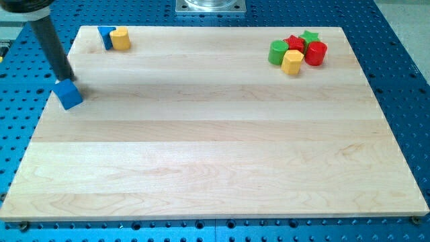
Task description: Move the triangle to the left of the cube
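Observation:
A blue cube (68,94) sits at the board's left edge, in the upper part of the view. My tip (69,78) stands right at the cube's top side, touching or nearly touching it; the dark rod slants up to the view's top left. A blue triangle (105,36) lies at the board's top left corner, pressed against a yellow heart-shaped block on its right. The triangle is above and to the right of the cube.
At the board's top right is a tight cluster: a green cylinder (277,52), a red block (295,44), a green star (309,37), a red cylinder (316,53) and a yellow block (292,62). The wooden board (215,148) lies on a blue perforated table.

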Robot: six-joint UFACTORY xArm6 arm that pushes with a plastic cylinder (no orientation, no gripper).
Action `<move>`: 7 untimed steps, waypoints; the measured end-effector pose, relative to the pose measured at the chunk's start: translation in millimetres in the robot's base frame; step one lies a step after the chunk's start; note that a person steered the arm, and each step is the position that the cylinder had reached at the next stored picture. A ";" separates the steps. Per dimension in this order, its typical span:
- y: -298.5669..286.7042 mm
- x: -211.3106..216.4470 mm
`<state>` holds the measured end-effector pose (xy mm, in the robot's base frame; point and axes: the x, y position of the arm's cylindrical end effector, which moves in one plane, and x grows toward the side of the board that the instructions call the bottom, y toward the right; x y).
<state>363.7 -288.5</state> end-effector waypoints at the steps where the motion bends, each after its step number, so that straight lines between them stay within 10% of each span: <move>1: 28.6 30.6; 4: 141.0 -135.8; 7: 70.4 -156.8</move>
<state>206.9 -218.1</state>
